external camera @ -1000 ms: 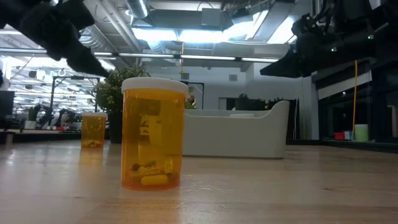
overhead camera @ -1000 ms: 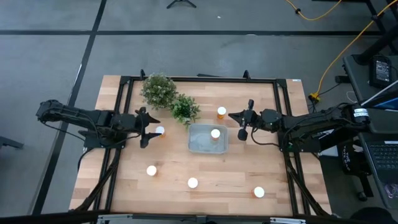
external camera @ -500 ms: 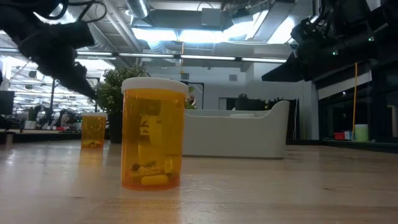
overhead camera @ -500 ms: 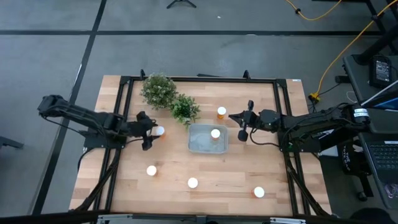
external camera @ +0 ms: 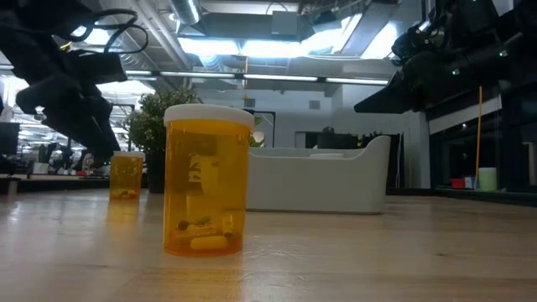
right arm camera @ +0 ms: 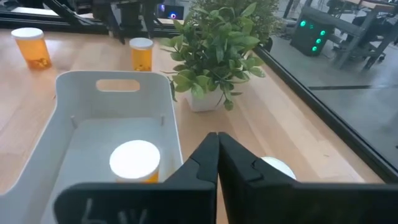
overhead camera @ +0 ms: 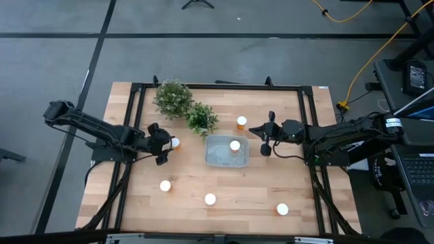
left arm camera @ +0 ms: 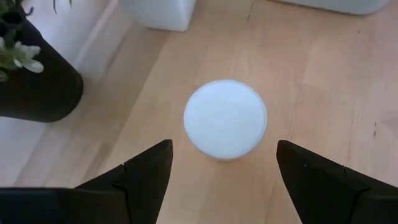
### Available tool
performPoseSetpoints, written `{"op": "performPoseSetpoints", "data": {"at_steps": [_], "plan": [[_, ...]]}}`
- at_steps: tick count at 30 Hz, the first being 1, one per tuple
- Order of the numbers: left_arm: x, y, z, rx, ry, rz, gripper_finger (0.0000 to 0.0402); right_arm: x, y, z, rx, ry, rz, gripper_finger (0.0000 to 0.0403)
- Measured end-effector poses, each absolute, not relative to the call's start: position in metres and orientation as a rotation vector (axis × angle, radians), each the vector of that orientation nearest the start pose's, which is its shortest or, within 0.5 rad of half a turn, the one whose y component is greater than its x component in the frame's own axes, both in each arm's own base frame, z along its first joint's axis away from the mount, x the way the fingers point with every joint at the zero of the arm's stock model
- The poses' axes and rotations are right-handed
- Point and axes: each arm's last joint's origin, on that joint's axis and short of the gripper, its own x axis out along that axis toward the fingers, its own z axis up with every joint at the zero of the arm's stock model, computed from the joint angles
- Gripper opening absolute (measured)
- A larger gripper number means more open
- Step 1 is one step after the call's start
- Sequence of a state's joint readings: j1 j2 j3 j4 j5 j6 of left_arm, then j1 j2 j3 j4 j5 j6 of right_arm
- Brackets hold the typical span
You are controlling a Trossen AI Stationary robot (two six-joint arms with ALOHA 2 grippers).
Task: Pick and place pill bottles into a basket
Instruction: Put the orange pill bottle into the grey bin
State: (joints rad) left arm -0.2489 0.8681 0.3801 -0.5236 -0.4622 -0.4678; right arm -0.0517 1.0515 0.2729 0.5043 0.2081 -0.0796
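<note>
My left gripper is open. Its two fingers stand on either side of an orange pill bottle without touching it; the left wrist view shows the bottle's white cap between the fingers. That bottle stands upright on the table near the smaller plant. My right gripper is shut and empty, and hovers just right of the pale basket. One bottle stands inside the basket, and it also shows in the right wrist view. Another bottle stands on the table just beyond the basket.
Two potted plants stand at the far left of the basket, close to my left gripper. Three more bottles stand along the near part of the table. A black frame rail runs along the far edge.
My left gripper has moved down to the bottle beside the plant, and stays open. The bottles and the basket have not moved.
</note>
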Motion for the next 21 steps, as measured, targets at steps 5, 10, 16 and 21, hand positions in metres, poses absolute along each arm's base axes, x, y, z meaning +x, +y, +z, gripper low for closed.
{"op": "performPoseSetpoints", "data": {"at_steps": [5,10,16,21], "plan": [[0.144,-0.024,0.160,-0.108,0.899,0.418,0.0283,0.197,-0.016,0.177,-0.100,0.284,-0.247,0.0015],[0.146,-0.024,0.156,-0.101,0.922,0.434,0.0283,0.197,-0.016,0.177,-0.100,0.285,-0.247,0.0005],[0.147,-0.024,0.153,-0.112,0.937,0.450,0.0283,0.197,-0.016,0.177,-0.100,0.285,-0.247,0.0008],[0.148,-0.024,0.152,-0.098,0.930,0.470,0.0283,0.197,-0.016,0.177,-0.100,0.285,-0.247,0.0016]]}}
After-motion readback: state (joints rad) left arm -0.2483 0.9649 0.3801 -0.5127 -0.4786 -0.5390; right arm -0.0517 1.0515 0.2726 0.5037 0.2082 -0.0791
